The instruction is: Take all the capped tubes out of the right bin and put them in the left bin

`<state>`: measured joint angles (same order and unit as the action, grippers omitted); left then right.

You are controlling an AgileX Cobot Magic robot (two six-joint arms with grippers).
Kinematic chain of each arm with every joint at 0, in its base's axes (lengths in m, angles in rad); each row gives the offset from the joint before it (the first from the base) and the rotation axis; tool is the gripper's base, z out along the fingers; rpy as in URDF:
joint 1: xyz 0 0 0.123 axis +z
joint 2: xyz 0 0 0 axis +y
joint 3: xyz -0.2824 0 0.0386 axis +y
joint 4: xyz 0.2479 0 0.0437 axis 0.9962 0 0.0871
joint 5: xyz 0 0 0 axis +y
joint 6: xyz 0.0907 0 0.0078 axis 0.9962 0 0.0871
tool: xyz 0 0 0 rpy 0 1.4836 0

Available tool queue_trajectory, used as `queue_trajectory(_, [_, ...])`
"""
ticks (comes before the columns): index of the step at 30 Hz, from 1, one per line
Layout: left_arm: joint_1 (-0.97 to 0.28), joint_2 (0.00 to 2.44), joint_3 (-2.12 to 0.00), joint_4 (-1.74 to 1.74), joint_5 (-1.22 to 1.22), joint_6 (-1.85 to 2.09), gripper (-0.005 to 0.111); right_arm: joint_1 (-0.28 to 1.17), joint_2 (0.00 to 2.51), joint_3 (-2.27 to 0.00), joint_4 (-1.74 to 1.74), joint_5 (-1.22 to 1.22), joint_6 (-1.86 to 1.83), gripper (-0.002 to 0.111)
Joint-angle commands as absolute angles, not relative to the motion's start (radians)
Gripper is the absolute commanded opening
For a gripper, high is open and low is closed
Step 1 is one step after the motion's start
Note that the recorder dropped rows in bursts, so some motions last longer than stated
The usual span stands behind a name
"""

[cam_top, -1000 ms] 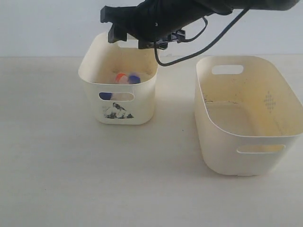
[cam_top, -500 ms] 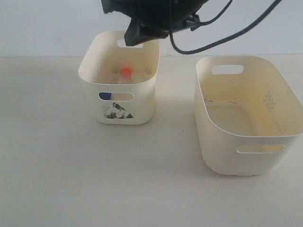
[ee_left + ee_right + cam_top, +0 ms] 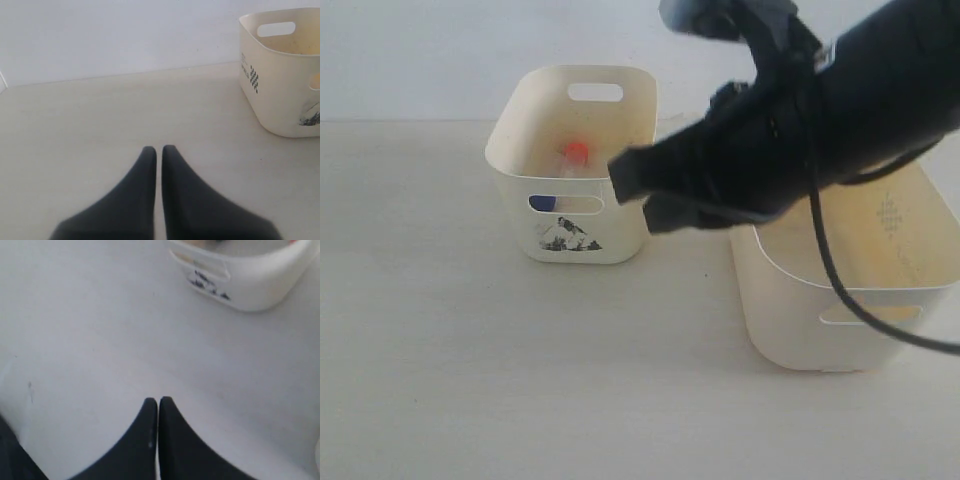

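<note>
Right now the right arm (image 3: 790, 130) is what stands in the way. Dark and blurred, it stretches above the right bin (image 3: 790, 320), covering that bin's far rim and most of its inside. A black cable (image 3: 825, 262) hangs down across the bin's front wall. The right fingers (image 3: 152, 412) are pressed together with nothing between them, over bare counter (image 3: 470, 380) near the left bin (image 3: 512, 230), on the side that carries its black-and-white sticker (image 3: 570, 236).

The left bin stands close to the counter's far edge, well apart from the right bin, which sits toward the right edge. Of the capped tubes (image 3: 577, 152), one with an orange-red cap shows inside the left bin, and a dark-blue cap (image 3: 542, 203) shows through that bin's front slot handle. The others cannot be made out. The left fingers (image 3: 150, 160) are likewise pressed tight together and empty, low over open counter, with the left bin off to one side.
</note>
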<state>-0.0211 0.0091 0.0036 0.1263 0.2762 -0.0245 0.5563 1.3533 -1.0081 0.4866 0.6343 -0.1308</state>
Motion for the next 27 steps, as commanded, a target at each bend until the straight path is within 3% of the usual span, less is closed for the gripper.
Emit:
queue_trajectory(1, [-0.02, 0.007, 0.0, 0.12, 0.262, -0.036, 0.004, 0.557, 1.339, -0.938, 0.489, 0.643, -0.141, 0.0])
queue_trajectory(15, [-0.02, 0.007, 0.0, 0.12, 0.262, -0.036, 0.004, 0.552, 1.309, -0.931, 0.421, 0.56, -0.183, 0.0])
queue_trajectory(21, [-0.02, 0.007, 0.0, 0.12, 0.262, -0.036, 0.004, 0.542, 1.103, -0.844, 0.399, 0.488, -0.193, 0.0])
queue_trajectory(27, [-0.02, 0.007, 0.0, 0.12, 0.262, -0.036, 0.004, 0.447, 0.807, -0.603, 0.44, 0.351, -0.193, 0.0])
